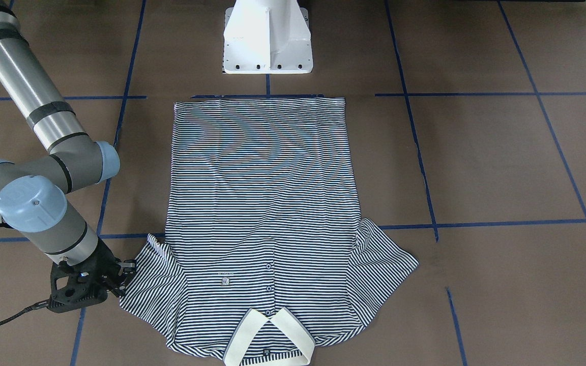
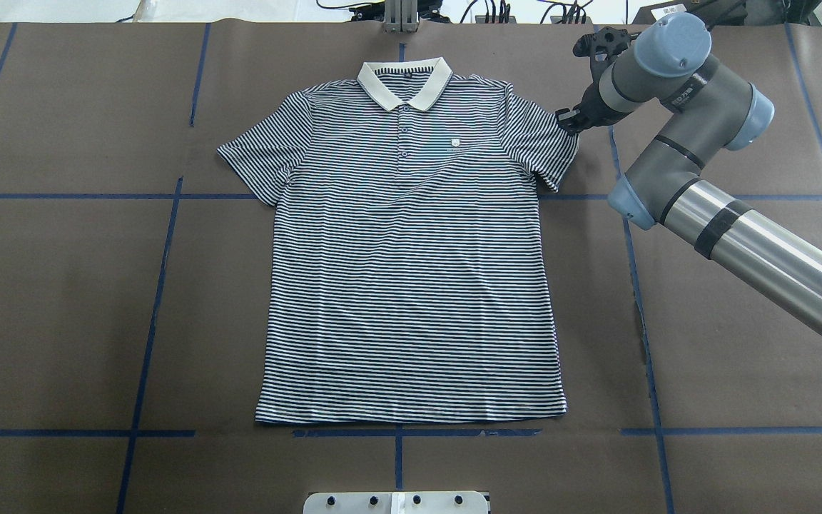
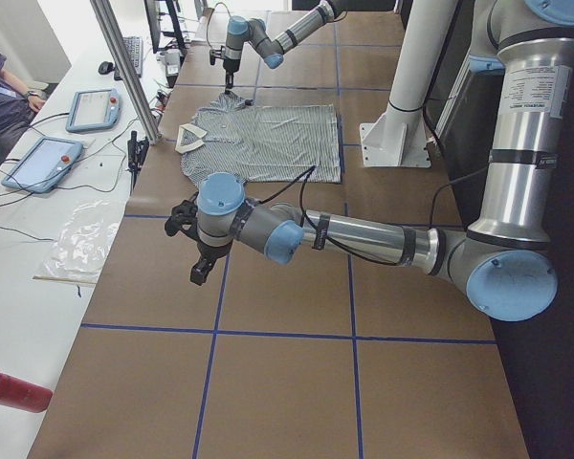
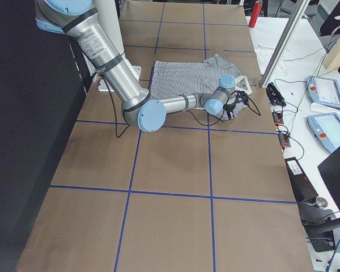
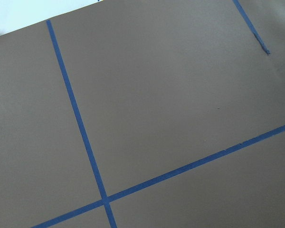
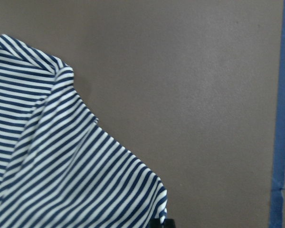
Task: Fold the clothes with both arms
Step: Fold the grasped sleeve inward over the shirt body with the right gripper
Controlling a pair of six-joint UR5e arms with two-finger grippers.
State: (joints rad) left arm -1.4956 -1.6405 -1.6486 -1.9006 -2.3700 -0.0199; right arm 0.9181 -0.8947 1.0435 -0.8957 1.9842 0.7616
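Your short-sleeved polo shirt with thin navy-and-white stripes [image 2: 411,285] lies flat and face up on the brown table [image 2: 61,300]. Its cream collar [image 2: 374,84] is at the far side from the robot and its hem is toward the base. The right gripper [image 2: 568,120] sits at the edge of the sleeve [image 6: 61,166] on the robot's right. Its jaws are mostly hidden (just a black sliver in its wrist view), but they pinch the cloth. The left gripper [image 3: 199,275] hangs well apart from the shirt, over bare table crossed by blue tape lines [image 5: 80,128]. You cannot tell how its jaws stand.

A robotics lab: 2 teach pendants [image 3: 40,163] beside a blue-taped table [image 2: 61,285].
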